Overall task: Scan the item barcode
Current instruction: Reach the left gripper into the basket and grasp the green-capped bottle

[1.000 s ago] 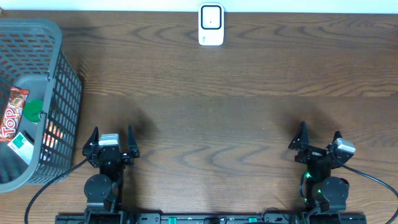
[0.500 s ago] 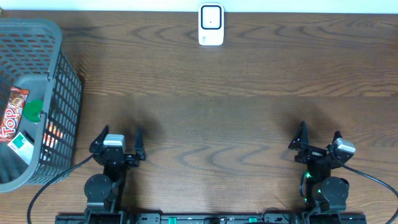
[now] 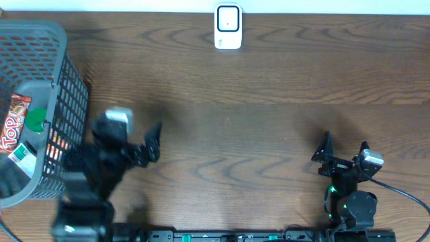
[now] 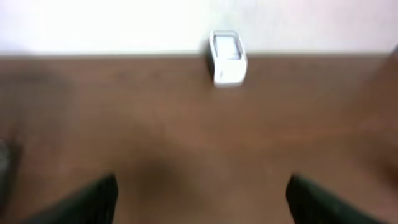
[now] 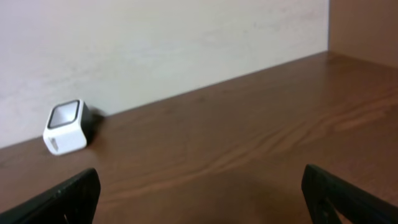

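Open tabletop point(image 3: 269, 114) between basket point(image 3: 72, 94) and scanner point(image 3: 228, 27)

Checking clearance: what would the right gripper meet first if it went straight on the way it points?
The way looks free over the bare table; likely the back wall first. The scanner sits left of that line.

Left arm point(image 3: 86, 198) at the near left edge, blurred, its left gripper point(image 3: 124, 144) turned at a slant with fingers spread and nothing between them; right arm point(image 3: 354, 205) folded low at the near right edge, its right gripper point(image 3: 345, 146) facing the far side, jaws wide apart and empty.
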